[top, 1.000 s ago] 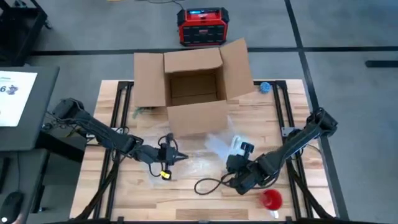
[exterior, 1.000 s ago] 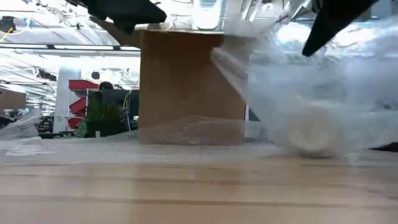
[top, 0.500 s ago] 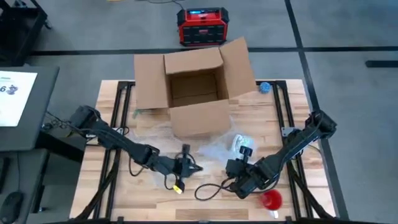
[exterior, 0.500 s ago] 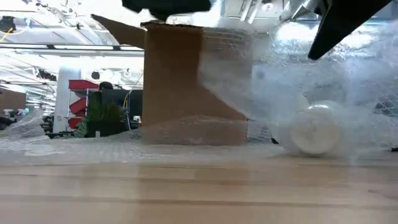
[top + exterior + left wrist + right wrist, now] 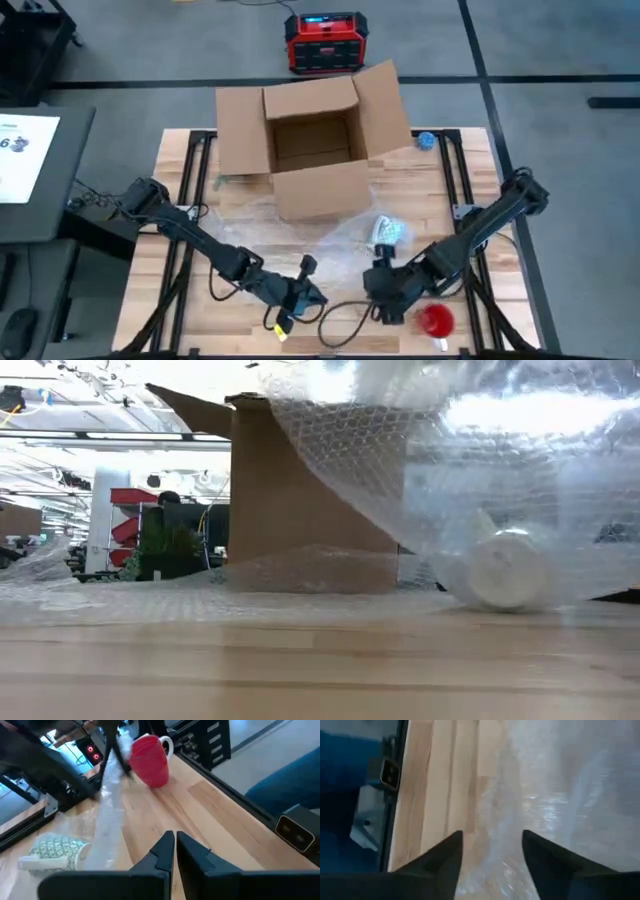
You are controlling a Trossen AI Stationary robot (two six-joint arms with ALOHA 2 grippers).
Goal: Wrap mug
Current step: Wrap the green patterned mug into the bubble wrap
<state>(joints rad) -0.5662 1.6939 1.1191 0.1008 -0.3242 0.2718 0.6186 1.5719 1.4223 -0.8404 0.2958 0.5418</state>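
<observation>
Patterned mug [image 5: 387, 233] lies on its side right of worktop centre on limp, slippery bubble wrap [image 5: 420, 470]; rigid and breakable, best gripped at its edge; left gripper [image 5: 309, 298] fingers pinched shut, right gripper [image 5: 385, 300] spread wide.

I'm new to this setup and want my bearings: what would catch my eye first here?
Probably the open cardboard box at the table's far edge, with clear bubble wrap spread in front of it. On the wrap lies a green-patterned mug on its side, and a red mug stands near the front right corner. The left gripper and right gripper are low near the front edge.
</observation>
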